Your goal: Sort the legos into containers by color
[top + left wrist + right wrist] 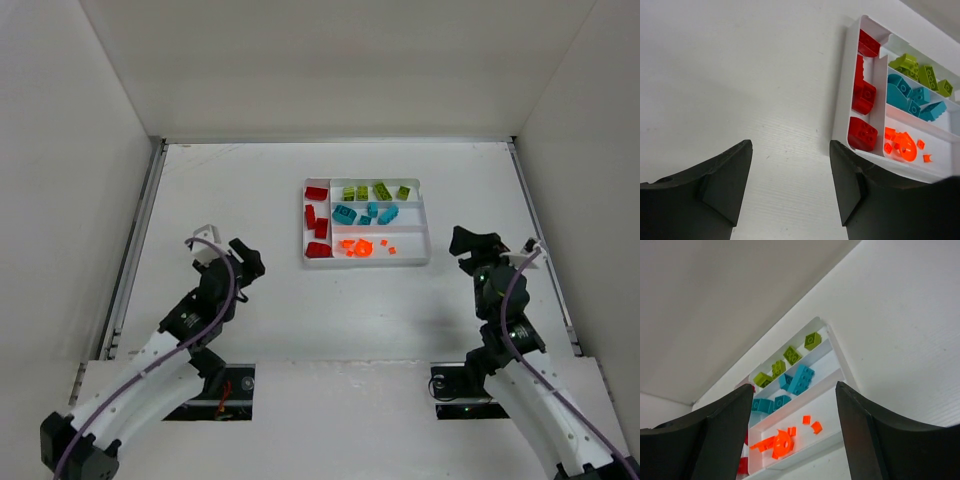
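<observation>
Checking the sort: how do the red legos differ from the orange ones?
The red legos occupy the narrow slot at the left end of the tray; the orange legos lie in the nearest long slot. Red legos are chunky blocks; orange legos are mostly tiny bits. Both sit unmixed in their own slot.

left arm (150,372): comes up from its base, bent at elbow, leans in toward middle. left gripper (243,262) at its tip, points forward and a bit right. its two dark fingers (722,185) stand wide apart, nothing between them.
right arm (528,385): comes up from its base, leans left. right gripper (472,243) at its tip, points left. its fingers wide apart too, nothing held.
purple cable (215,300) runs along each arm.
</observation>
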